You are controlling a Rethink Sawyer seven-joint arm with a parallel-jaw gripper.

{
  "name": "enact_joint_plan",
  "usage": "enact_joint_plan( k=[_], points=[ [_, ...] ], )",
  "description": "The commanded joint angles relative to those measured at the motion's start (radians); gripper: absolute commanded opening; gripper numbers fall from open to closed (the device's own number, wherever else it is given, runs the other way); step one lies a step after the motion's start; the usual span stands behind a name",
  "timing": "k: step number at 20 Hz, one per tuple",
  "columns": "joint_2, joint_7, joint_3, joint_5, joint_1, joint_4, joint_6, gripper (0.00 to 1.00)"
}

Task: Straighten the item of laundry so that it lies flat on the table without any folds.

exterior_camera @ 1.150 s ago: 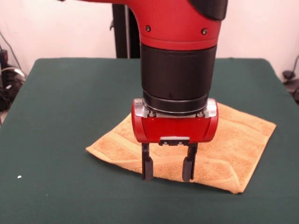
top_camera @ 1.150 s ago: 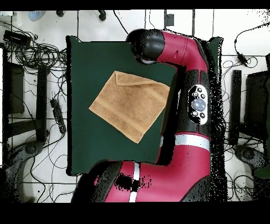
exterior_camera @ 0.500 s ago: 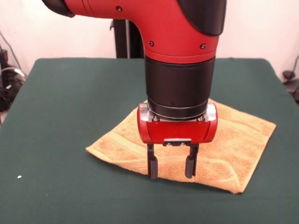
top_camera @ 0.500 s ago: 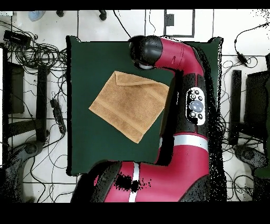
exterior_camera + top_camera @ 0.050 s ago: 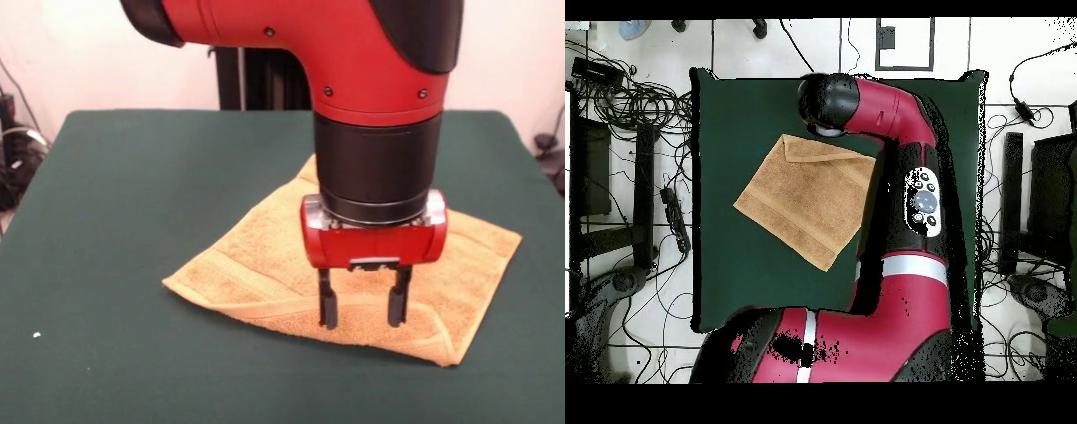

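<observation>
Right now the gripper [image 5: 364,309] hangs with jaws parted, empty, over the towel's [image 5: 265,265] near folded edge; the towel lies skewed at the table's [image 5: 132,177] middle, one strip doubled over.

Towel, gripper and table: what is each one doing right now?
Towel: lying on the table, one edge folded over, not flat yet.
Gripper: open, pointing down, tips above the towel's folded edge, holding nothing.
Table: green top, only the towel on it.
</observation>
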Motion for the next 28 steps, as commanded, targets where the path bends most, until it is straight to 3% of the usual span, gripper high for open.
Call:
enact_joint_plan(
  k=[1, 7, 22, 28],
  points=[
    [0.034, 0.242, 0.105, 0.061, 0.054, 0.178, -0.054, 1.0],
    [0.056, 0.294, 0.087, 0.087, 0.084, 0.175, -0.112, 1.0],
    [0.177, 0.266, 0.051, 0.125, 0.102, 0.074, -0.171, 1.0],
    [0.138, 0.253, 0.043, 0.12, 0.09, 0.145, -0.173, 1.0]
  ],
)
